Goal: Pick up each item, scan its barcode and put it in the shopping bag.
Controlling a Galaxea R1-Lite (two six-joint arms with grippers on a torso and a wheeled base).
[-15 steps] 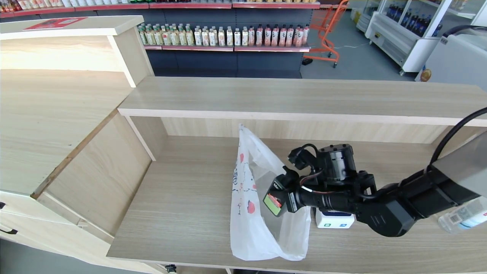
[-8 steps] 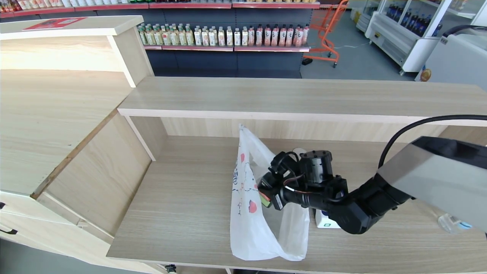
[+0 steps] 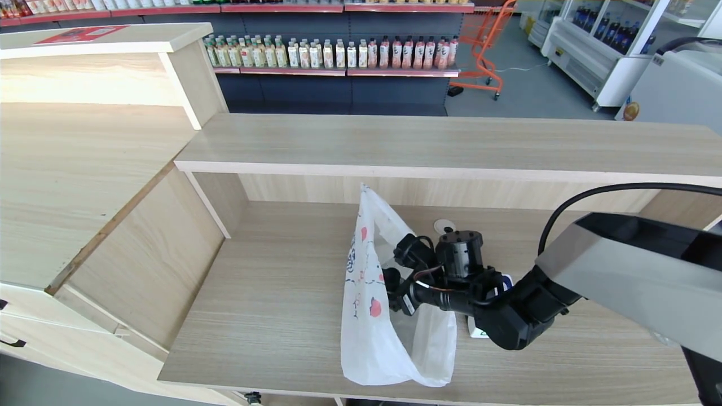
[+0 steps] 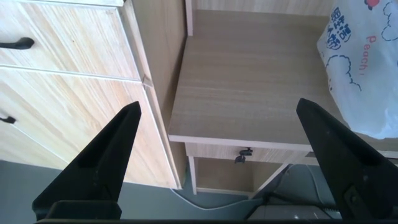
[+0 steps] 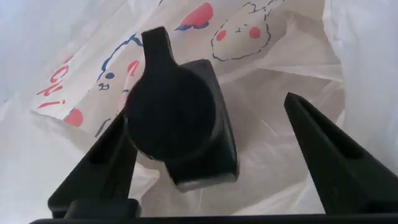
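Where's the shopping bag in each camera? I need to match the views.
Head view: the shopping bag stands mid-counter, with the right gripper at its mouth.
Left wrist view: part of the bag shows at the picture's edge, on the counter.
Right wrist view: the bag's white plastic lies behind the open fingers.
Shared landmark: the red-and-blue print on the bag.
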